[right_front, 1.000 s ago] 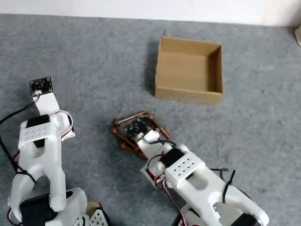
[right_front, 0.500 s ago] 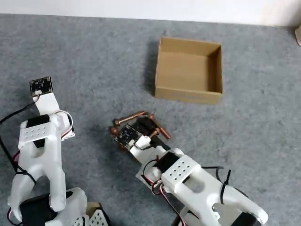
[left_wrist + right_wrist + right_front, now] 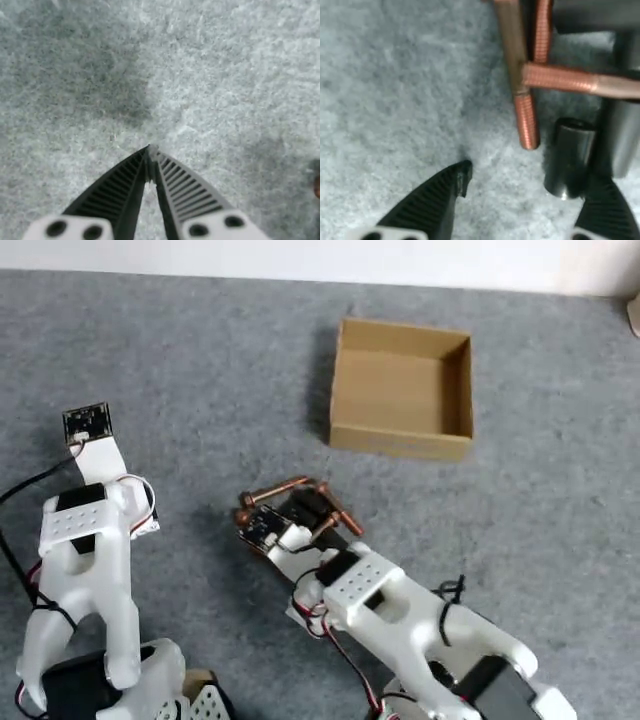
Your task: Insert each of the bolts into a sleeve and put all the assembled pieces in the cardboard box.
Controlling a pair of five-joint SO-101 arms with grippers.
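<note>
Grey carpeted tabletop [image 3: 180, 360], pale strip [image 3: 300, 258] along its far edge.

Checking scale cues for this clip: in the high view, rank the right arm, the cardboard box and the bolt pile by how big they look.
1. right arm, though it stands above the table, nearer the camera, so its lead is unsure
2. box
3. bolt pile, partly hidden under the arm

The cardboard box [image 3: 400, 390] sits toward the back of the table [image 3: 150, 360]; bolts [image 3: 280, 488] and sleeves [image 3: 568, 150] lie heaped in front of it
</note>
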